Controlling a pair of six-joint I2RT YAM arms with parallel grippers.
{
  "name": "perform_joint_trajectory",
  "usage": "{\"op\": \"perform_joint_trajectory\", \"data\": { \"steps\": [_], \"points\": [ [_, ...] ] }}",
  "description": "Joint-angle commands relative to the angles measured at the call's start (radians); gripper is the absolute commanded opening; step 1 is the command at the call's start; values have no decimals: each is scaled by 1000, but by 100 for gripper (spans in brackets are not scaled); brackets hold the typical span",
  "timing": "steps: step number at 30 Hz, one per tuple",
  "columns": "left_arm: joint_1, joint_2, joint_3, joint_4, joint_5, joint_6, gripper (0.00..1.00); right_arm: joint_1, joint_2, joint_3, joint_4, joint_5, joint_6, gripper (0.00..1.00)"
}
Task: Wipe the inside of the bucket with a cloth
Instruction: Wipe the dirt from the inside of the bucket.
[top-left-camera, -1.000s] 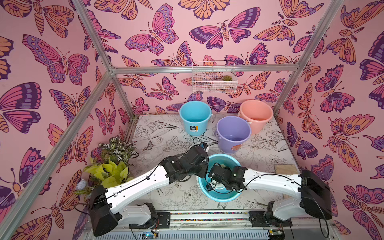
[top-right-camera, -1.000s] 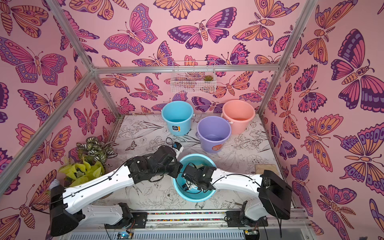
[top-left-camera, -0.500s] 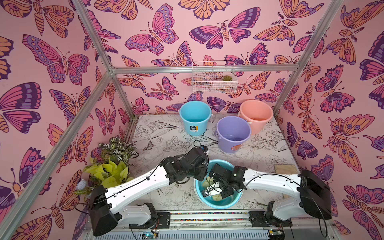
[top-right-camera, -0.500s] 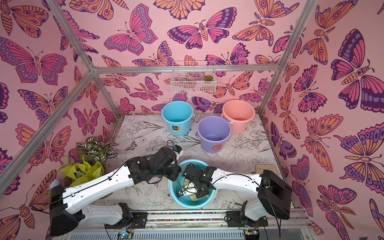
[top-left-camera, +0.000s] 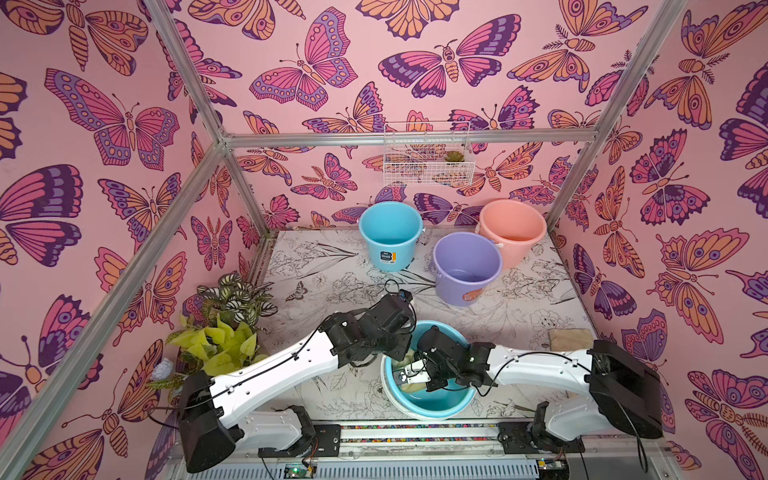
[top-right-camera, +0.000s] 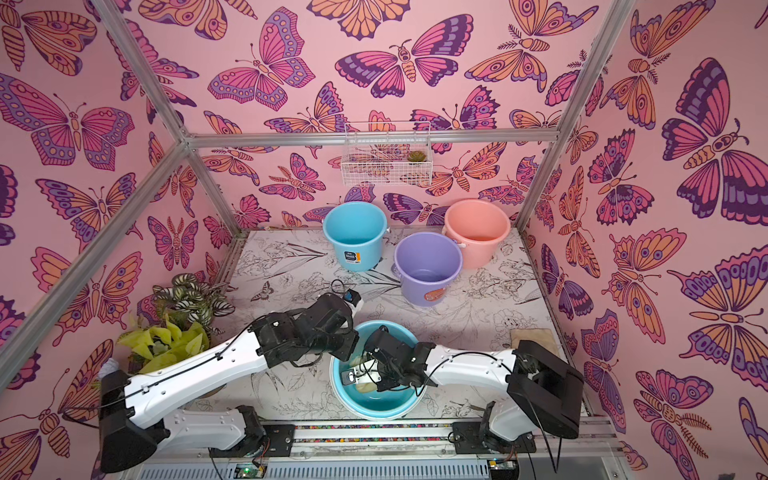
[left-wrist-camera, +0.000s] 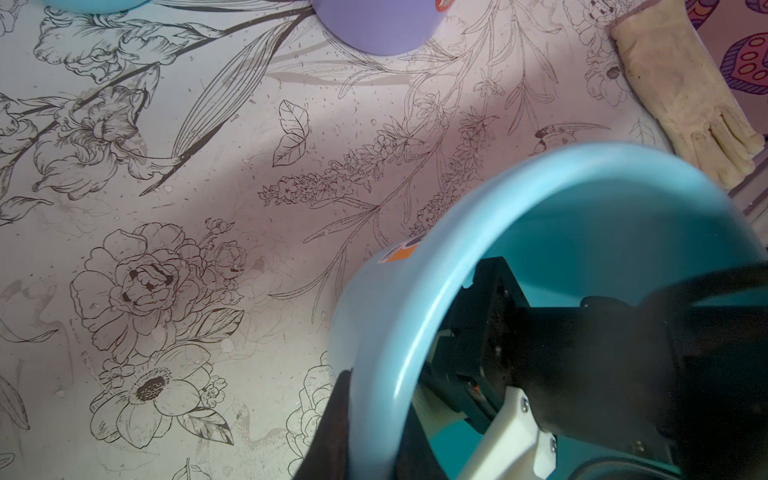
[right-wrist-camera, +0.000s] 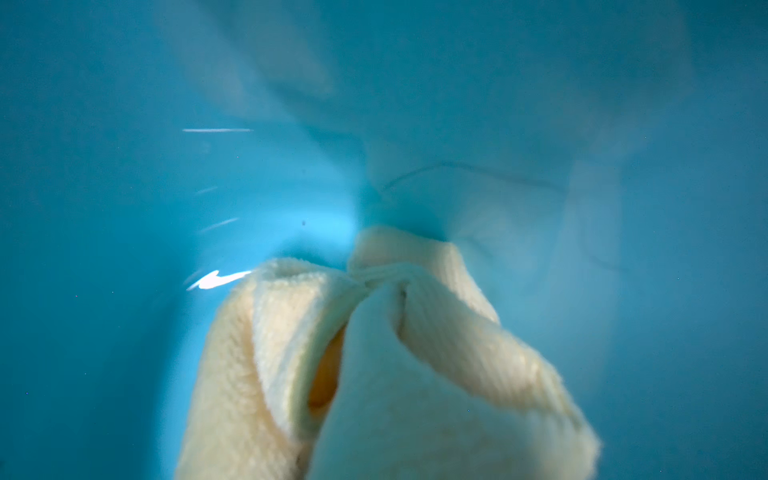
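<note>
In both top views the bucket being wiped is the blue one at the table's near edge, tipped so its mouth faces up and toward the arms. The purple bucket stands upright well behind it, with neither arm near it. The left gripper sits at the tipped rim, and the right gripper reaches down inside, with a bit of pale cloth showing at its tip. The left wrist view shows a dark finger outside the rim and the wall running between the jaws, so that gripper is clamped on the bucket. The right arm fills the opening, and a glove lies off by the wall. In the right wrist view the jaws themselves are hidden, but the cloth bunches out from where they pinch it, closed tight, and its front fold meets the blue inner surface. The step looks like mid-wipe. To do it well, hold the rim clamp firm so the bucket neither rolls nor slides. Press the bunched cloth flat rather than dragging a corner. Sweep in overlapping arcs over the floor and up the wall, keeping the wrist off the rim.
</note>
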Motion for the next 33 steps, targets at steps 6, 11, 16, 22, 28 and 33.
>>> {"op": "perform_joint_trajectory", "data": {
  "steps": [6,11,16,22,28,33],
  "points": [
    [-12,17,11,138,37,-44,0,35,24,-6,346,301,-66,0],
    [-14,17,18,138,33,-44,0,44,34,-3,342,508,-207,0],
    [-15,17,19,136,28,-39,0,45,32,39,163,617,-301,0],
    [-15,17,22,135,18,-39,0,44,-6,132,-231,623,-289,0],
    [-15,17,27,135,11,-36,0,44,17,249,-637,556,-189,0],
    [-17,53,24,135,0,-35,0,44,12,285,-802,409,-114,0]
  ]
}}
